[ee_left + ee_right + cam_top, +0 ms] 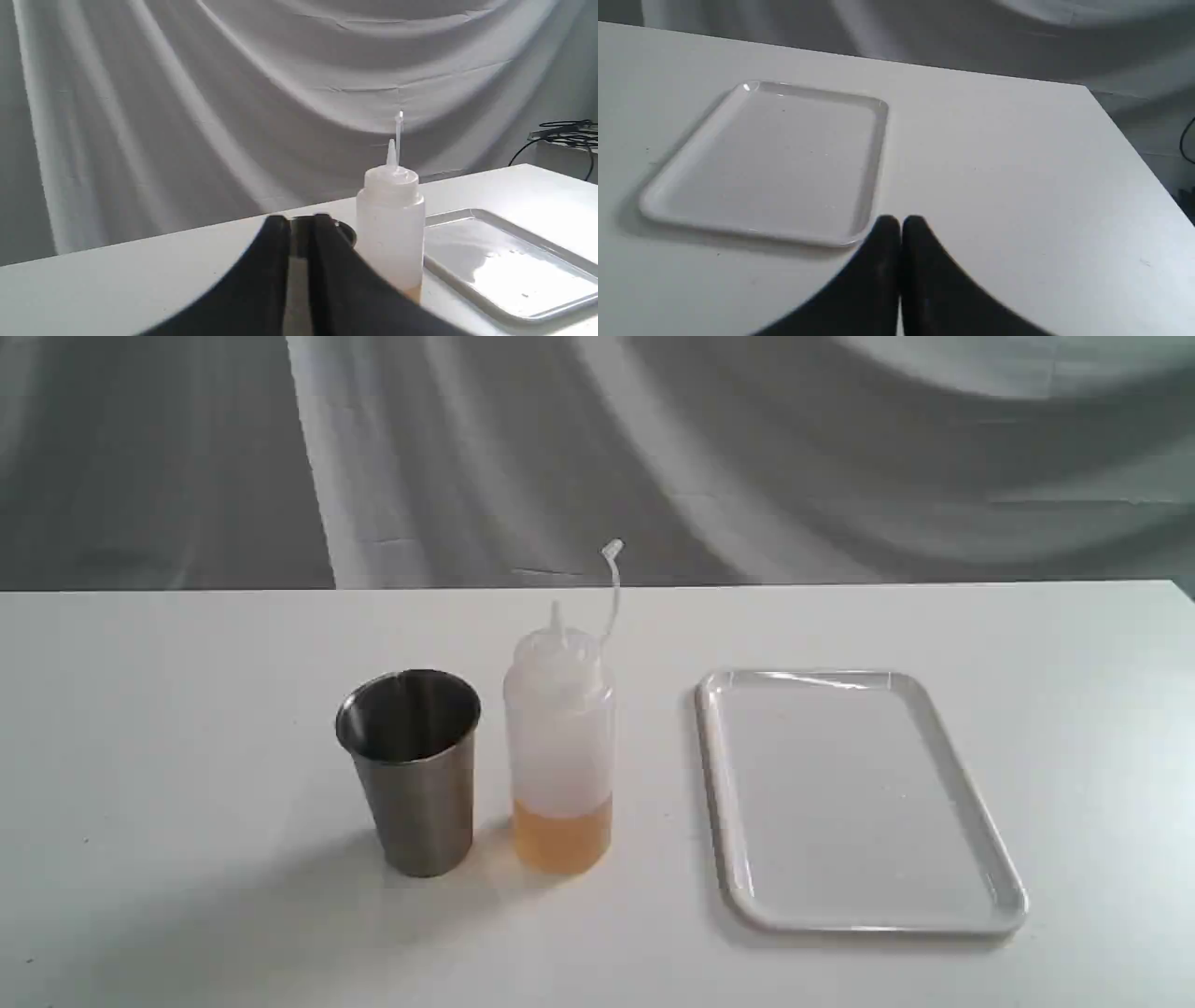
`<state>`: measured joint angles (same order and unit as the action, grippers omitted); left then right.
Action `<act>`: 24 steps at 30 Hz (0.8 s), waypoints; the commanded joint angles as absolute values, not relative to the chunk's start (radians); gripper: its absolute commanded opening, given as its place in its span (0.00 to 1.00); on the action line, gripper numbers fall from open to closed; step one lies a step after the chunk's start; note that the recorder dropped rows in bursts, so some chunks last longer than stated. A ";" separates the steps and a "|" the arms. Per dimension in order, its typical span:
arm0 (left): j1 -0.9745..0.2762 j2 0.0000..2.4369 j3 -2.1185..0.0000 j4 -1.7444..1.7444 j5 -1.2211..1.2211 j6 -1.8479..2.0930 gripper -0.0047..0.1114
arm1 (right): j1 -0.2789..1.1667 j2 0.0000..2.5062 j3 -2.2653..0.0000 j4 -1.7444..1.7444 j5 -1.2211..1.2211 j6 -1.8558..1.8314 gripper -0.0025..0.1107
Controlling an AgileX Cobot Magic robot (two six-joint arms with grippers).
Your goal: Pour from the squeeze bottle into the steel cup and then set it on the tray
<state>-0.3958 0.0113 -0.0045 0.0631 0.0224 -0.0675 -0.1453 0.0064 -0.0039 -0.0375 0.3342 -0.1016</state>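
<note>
The steel cup (409, 770) stands upright on the white table, left of centre. The squeeze bottle (560, 747) stands close on its right, with amber liquid in its bottom part and its cap strap sticking up. Further right lies the tray (859, 803), with nothing on it. Neither gripper shows in the exterior view. In the left wrist view my left gripper (302, 219) has a narrow gap between its black fingers and holds nothing. It hides most of the cup (348, 233), beside the bottle (390, 224) and the tray (490, 275). My right gripper (901, 219) is shut and empty, near a corner of the tray (770, 154).
The white table (187, 663) stretches wide on both sides of the objects. Grey draped cloth (653, 448) hangs behind its far edge. Black cables (565, 130) lie on a surface beyond the table's corner. The table's edge (1125, 140) runs well away from my right gripper.
</note>
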 commanded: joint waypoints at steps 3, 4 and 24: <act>-0.394 0.016 0.000 0.067 0.012 -0.068 0.11 | -0.154 0.000 0.000 -0.033 0.325 -0.097 0.02; -0.394 0.016 0.000 0.067 0.012 -0.068 0.11 | -0.154 0.000 0.000 -0.040 0.323 -0.097 0.02; -0.394 0.016 0.000 0.067 0.012 -0.068 0.11 | -0.152 0.000 0.000 0.473 -0.016 -0.097 0.02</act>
